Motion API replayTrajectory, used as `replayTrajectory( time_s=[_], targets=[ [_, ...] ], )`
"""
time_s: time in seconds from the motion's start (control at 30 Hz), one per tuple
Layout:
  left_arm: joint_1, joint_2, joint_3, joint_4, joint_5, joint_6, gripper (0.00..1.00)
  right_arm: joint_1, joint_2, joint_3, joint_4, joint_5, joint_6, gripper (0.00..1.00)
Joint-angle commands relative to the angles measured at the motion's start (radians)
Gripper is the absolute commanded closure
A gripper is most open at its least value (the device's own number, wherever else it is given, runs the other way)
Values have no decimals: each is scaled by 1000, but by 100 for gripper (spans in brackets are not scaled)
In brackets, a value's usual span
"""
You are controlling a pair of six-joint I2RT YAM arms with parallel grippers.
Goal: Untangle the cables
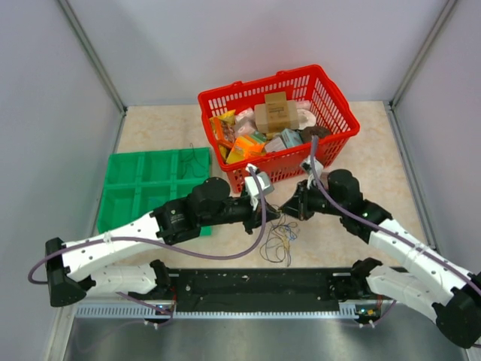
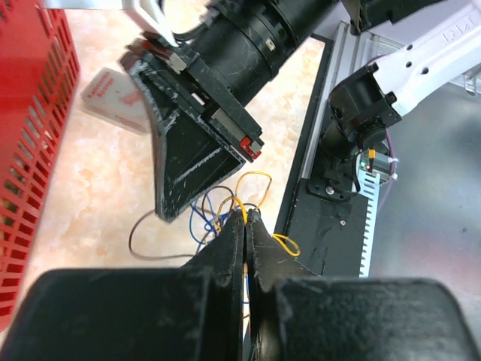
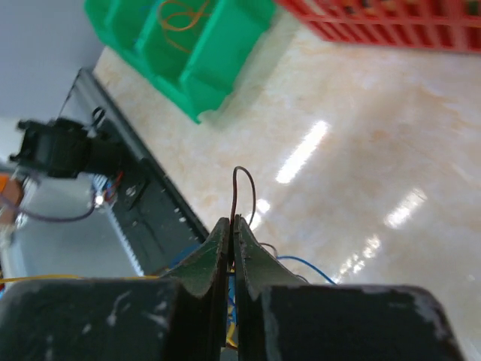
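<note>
The cables (image 1: pixel 279 239) are a small loose tangle of yellow, blue and dark wires hanging between the two arms, near the front rail. My left gripper (image 1: pixel 271 212) is shut on a yellow wire (image 2: pixel 254 177) just above the tangle, its closed tips (image 2: pixel 246 216) pinching the strand. My right gripper (image 1: pixel 290 210) faces it closely and is shut on a dark brown wire (image 3: pixel 239 188) that loops out past its tips (image 3: pixel 231 222). Blue wires (image 2: pixel 198 226) and a grey-brown loop (image 2: pixel 143 248) hang below; one blue wire (image 3: pixel 310 265) shows beside the right fingers.
A red basket (image 1: pixel 331 94) full of packets stands behind the grippers. A green compartment tray (image 1: pixel 128 188) lies at the left with thin wires in it (image 3: pixel 180 15). A white packet (image 2: pixel 111 98) lies by the basket. The black rail (image 1: pixel 255 284) runs along the near edge.
</note>
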Motion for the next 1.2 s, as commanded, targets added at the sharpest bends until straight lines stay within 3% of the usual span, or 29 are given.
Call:
replayTrajectory(
  time_s=[0.0,0.1,0.2,0.43,0.53,0.6,0.67,0.77,0.83,1.07,1.17],
  targets=[
    [2,-108,-9,50,-65,-5,100,11,-109,-64,15,442,149,100],
    [2,-188,-6,23,-120,-14,100,10,-164,-101,-70,757,198,100],
    [2,-274,1,-3,-161,-25,100,-19,-158,-141,-120,878,223,100],
    [2,-375,47,-91,-241,-16,100,-188,-164,-213,-118,788,246,100],
    [2,-366,35,-80,-223,-27,100,-193,-171,-189,0,459,118,99],
    [2,-337,36,-74,-215,-34,100,-187,-180,-152,8,355,107,100],
    [2,-312,49,-80,-242,-39,100,-187,-203,-138,-50,460,102,100],
    [2,-306,76,-88,-304,-42,100,-193,-186,-124,-189,747,128,100],
    [2,-320,111,-112,-370,-43,100,-208,-161,-127,-245,838,181,100],
    [2,-389,361,-262,-537,27,100,-328,-209,-214,-262,906,353,100],
    [2,-381,505,-318,-472,41,100,-465,-267,-259,-268,825,389,100]
  ],
)
